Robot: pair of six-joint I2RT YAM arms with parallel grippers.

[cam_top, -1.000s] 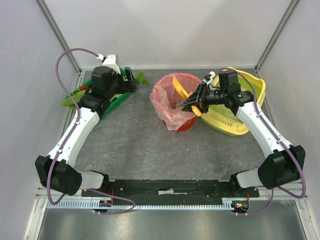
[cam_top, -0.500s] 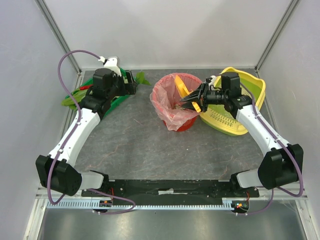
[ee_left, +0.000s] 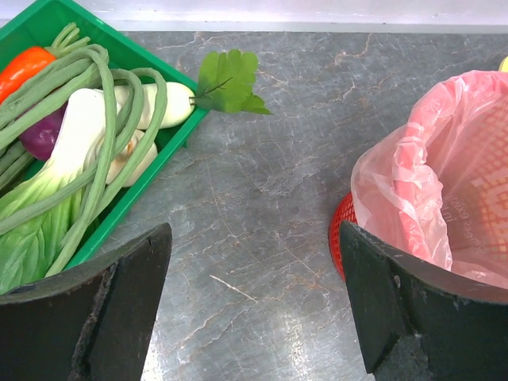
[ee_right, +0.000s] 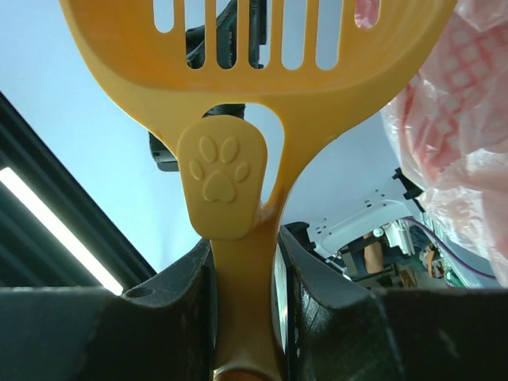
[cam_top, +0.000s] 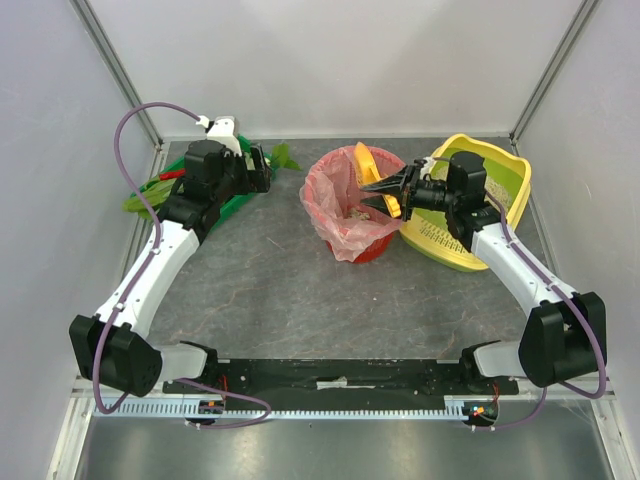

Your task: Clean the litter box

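We see a green tray point(ee_left: 52, 17) at the far left of the grey table point(ee_left: 262, 230), packed with long beans point(ee_left: 99, 127), a bok choy point(ee_left: 48, 190), a white radish point(ee_left: 171, 99), something orange point(ee_left: 24, 67) and something purple point(ee_left: 40, 135). A green leaf point(ee_left: 230, 79) sticks out past its rim. Apart to the right stands a red basket point(ee_left: 341, 230) lined with a pink bag point(ee_left: 405, 182).

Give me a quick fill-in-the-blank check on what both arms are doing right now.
1. The right gripper is shut on the handle of a yellow slotted ____.
2. That tool is held over the red basket, which is lined with a ____ bag.
3. The left gripper has its jaws ____, hovering between the green tray and the basket.
4. The emblem on the tool's handle is a ____ print.

Missing words: scoop; pink; open; paw
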